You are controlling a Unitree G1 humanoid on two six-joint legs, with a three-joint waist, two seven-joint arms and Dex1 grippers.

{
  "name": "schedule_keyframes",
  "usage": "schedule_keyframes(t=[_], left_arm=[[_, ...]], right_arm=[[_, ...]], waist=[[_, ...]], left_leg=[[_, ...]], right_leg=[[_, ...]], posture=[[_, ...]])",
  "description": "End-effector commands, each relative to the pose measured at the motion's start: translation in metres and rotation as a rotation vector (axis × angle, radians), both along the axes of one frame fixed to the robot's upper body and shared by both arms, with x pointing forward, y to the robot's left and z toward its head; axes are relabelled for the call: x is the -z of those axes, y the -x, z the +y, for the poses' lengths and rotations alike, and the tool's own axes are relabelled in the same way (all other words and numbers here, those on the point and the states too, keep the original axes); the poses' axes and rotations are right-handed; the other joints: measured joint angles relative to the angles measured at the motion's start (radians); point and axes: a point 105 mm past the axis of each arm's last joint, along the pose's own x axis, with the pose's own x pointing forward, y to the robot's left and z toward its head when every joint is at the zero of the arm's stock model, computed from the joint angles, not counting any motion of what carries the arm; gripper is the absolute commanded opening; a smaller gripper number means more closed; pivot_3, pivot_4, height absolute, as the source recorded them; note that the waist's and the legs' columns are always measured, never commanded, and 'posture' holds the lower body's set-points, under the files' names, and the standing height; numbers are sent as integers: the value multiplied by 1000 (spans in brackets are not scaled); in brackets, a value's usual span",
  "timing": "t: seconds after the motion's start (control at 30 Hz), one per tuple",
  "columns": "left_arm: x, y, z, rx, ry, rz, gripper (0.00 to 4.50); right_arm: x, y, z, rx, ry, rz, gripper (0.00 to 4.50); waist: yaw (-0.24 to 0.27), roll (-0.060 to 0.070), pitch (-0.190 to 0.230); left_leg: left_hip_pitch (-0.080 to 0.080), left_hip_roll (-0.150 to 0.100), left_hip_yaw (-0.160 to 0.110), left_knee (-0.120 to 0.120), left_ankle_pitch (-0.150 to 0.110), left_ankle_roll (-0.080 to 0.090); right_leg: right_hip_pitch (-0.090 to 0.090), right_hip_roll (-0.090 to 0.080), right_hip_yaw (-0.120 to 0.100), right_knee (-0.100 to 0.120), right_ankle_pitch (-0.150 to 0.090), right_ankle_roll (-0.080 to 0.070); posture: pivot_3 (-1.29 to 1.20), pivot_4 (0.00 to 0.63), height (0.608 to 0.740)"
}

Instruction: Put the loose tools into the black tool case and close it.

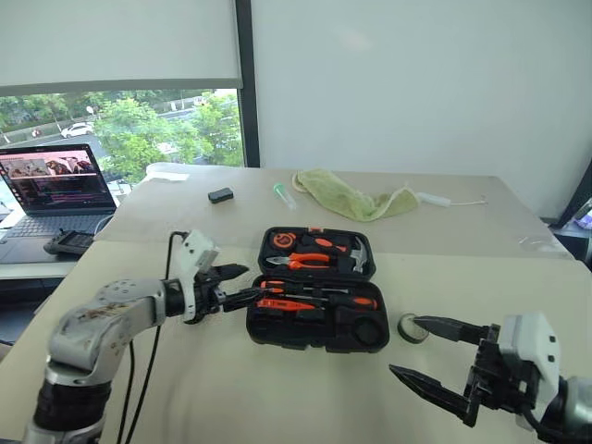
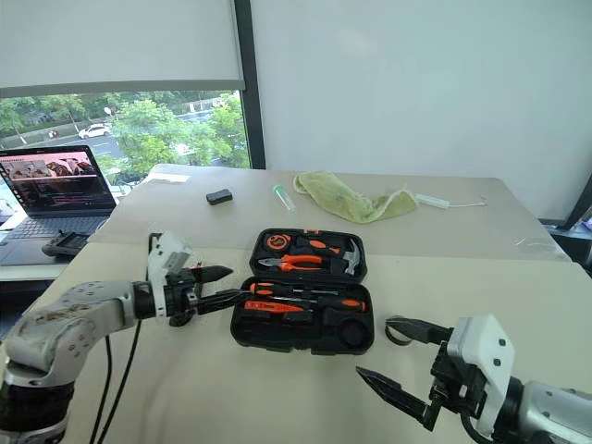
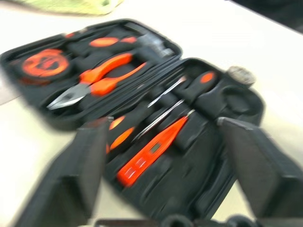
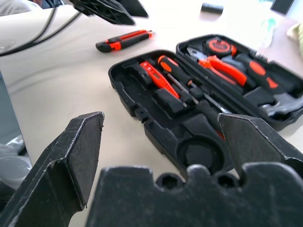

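Judging from how things lie, your main risk is shutting the black tool case (image 1: 314, 298) too soon: the utility knife (image 4: 125, 40) lies loose on the desk (image 1: 231, 388) just left of the case, near the left claw (image 1: 239, 285), and the small tape roll (image 1: 412, 327) sits on the desk just right of the case's near right corner, apart from it. The two long screwdrivers (image 4: 189, 85) and the orange tester screwdriver (image 4: 158, 79) already rest in the near half's slots, while the round recess at that half's right end looks empty. Both claws are released and grasp nothing: the left one hangs spread at the case's left edge, the right claw (image 1: 435, 356) hangs spread just right of the tape roll. You could nudge the case sideways if the left claw's lower finger drags along its rim, since it sits very close there. You could also flick the tape roll away rather than grasp it, as it is small and low. Open desk lies near you and to the right of the case; the far side carries a cloth (image 1: 356, 199), and the left side ends at a laptop (image 1: 55, 190) beyond the desk's edge.
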Motion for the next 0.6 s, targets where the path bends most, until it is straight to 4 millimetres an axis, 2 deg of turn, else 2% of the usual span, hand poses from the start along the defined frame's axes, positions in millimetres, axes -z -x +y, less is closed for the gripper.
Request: schedule_keyframes(t=[0.03,0.1,0.3,0.43,0.5,0.6], left_arm=[[10,-24,37,-294,-125,54,4483],[22,-31,47,-401,-192,124,4483],[50,-42,54,-610,-250,264,4483],[71,-48,43,-660,-252,316,4483],[78,-49,45,-691,-254,335,4483],[84,-50,53,-741,-261,336,3714]], right_arm=[[-6,0,6,-56,-7,-33,4500],[-11,2,10,-107,-14,-64,4500],[-16,4,12,-161,-11,-88,4500],[-21,5,14,-179,-10,-107,4500],[-22,6,15,-182,-12,-113,4500],[-24,6,16,-184,-8,-124,4500]], waist=[[5,0,0],[9,-2,1],[12,-5,3],[15,-5,3],[19,-5,3],[23,-3,2]], left_leg=[[1,0,0,0,0,0],[0,-1,0,0,0,0],[-2,-1,0,0,0,0],[-1,-1,0,0,0,0],[-1,-1,0,0,0,-1],[2,-1,-1,0,0,-1]], right_leg=[[1,0,0,0,0,0],[1,1,0,0,0,1],[0,1,-1,-1,1,2],[0,0,0,-1,1,2],[0,-1,0,0,2,2],[1,-3,0,1,2,0]], posture=[[0,150,740],[0,150,740],[0,150,740],[0,150,740],[0,150,740],[0,150,740]])
